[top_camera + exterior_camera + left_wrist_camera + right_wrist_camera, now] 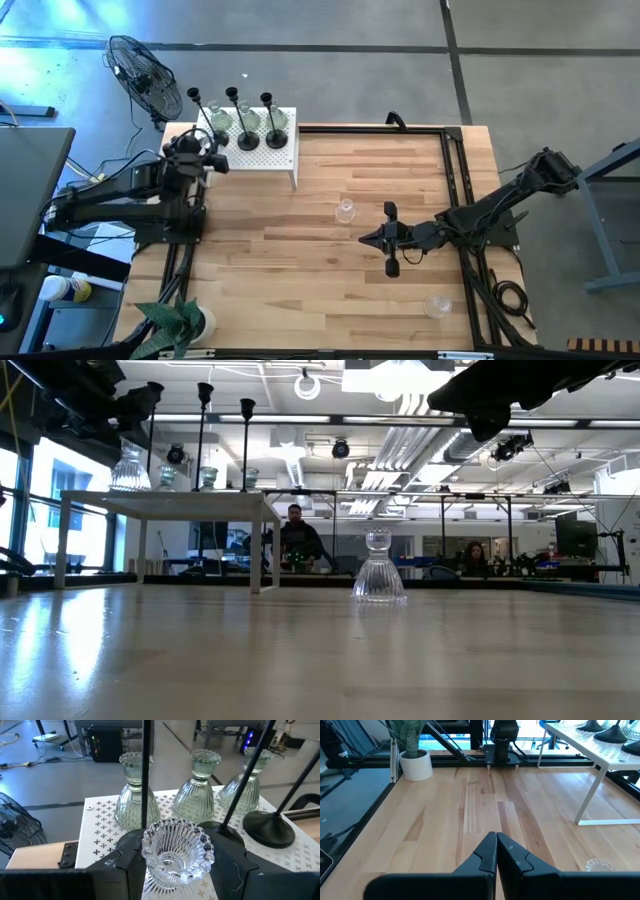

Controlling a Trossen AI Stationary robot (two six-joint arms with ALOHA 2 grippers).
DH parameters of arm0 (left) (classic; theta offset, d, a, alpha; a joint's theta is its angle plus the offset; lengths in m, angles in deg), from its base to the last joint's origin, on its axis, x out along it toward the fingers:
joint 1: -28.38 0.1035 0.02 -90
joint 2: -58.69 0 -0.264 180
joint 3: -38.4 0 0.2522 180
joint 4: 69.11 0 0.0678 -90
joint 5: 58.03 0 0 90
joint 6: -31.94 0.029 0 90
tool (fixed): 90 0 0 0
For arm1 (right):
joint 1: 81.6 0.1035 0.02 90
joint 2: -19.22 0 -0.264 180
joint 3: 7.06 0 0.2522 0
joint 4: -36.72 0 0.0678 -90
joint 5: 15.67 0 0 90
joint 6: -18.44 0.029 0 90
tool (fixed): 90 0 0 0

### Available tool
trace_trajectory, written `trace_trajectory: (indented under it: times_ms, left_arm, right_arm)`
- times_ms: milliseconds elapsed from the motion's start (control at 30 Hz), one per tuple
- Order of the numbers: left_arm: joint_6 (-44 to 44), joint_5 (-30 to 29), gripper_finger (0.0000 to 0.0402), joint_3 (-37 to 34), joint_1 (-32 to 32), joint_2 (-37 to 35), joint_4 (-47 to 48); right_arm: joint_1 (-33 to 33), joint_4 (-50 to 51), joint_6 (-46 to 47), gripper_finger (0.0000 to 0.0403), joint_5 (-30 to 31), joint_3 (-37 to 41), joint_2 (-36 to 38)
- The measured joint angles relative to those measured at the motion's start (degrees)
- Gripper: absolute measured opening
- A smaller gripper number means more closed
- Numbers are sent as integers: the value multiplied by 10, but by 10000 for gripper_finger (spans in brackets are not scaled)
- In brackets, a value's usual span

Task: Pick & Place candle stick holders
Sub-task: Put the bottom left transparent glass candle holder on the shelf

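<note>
Glass is what the left gripper (176, 870) carries: its two dark fingers are clamped on a small ribbed clear glass holder (176, 851), which it holds at the near edge of the white perforated stand (268, 152), at the table's far left corner.

On this stand three black holders (247, 120) with thin stems already stand in a row, and three green-tinted glass holders (199, 785) stand in a row behind the stems, as the left wrist view shows them. So I judge that six pieces are in place, and the one in the left gripper is the seventh, about to be set down but not yet released.

Two glass holders are left on the wooden table (300, 270). One glass holder on the table (346, 211) stands upright near the middle, well apart from the stand. The second glass holder (436, 305) is near the front right corner, beside the black frame rail.

The right gripper (388, 240) hangs over the middle of the table with its jaws fully clenched and nothing between them; it is near the middle glass holder but does not touch it.

By my judgement the task is well past the half: after this placement, two more pick-ups remain.
</note>
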Motion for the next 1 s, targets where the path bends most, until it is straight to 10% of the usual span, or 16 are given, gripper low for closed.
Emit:
trace_trajectory:
  times_ms: [1000]
  left_arm:
    - [25, 120, 166, 0, 111, 13, -11]
  right_arm:
    - [0, 0, 4, 0, -4, 0, 0]
